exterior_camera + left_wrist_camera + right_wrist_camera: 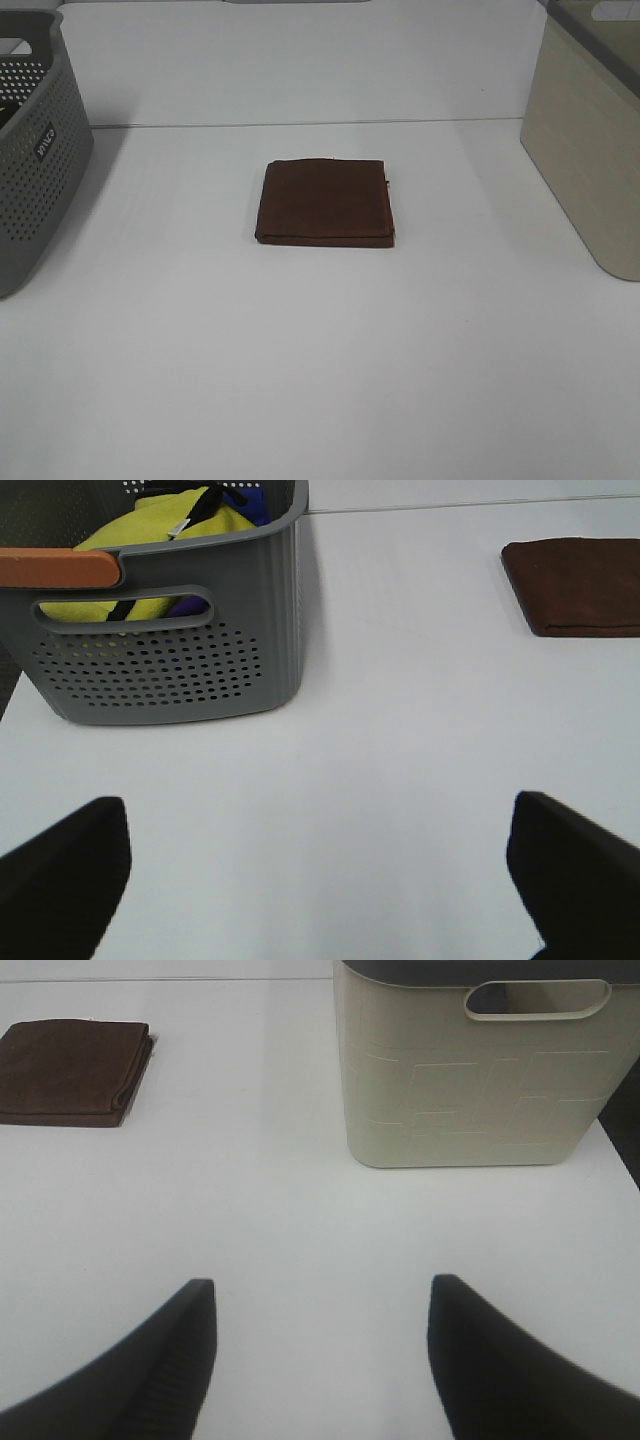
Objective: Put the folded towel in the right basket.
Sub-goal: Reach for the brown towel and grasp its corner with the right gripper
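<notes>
Shows left hand (318, 815) and right hand (322, 1282) released, empty, above white counter (300, 1220); finds dark brown folded cloth towel (325, 203) flat mid-counter, well apart from tall beige plastic right basket (585, 150); risks pinching one layer only, so unfolding, or catching the rim.

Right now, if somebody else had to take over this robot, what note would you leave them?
Left gripper: open, empty, over the bare table near the grey basket, which already holds cloths.
Right gripper: open, empty, facing the right basket.
The folded towel lies flat mid-table between the two baskets, touching neither.
Done: nothing; the towel is not grasped.
Left to do: grasp the towel, carry it across, and release it into the right basket.
</notes>
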Controlling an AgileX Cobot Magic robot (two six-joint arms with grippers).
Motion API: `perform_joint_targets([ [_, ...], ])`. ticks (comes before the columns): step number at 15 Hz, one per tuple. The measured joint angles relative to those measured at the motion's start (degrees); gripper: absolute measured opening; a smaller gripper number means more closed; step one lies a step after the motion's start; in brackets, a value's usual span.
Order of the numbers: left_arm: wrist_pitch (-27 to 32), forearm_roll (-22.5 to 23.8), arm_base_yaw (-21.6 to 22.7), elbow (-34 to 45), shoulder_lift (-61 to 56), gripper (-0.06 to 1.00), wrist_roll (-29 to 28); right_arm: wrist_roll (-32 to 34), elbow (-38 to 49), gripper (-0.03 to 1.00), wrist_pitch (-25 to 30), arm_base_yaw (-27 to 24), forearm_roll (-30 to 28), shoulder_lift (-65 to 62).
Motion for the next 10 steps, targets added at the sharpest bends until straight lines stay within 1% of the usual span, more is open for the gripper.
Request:
perform_joint_targets([
  [10,0.0,0.0,0.0,0.0,0.0,0.97,0.0,0.0,0.0,0.59,0.0,0.0,0.0,0.0],
])
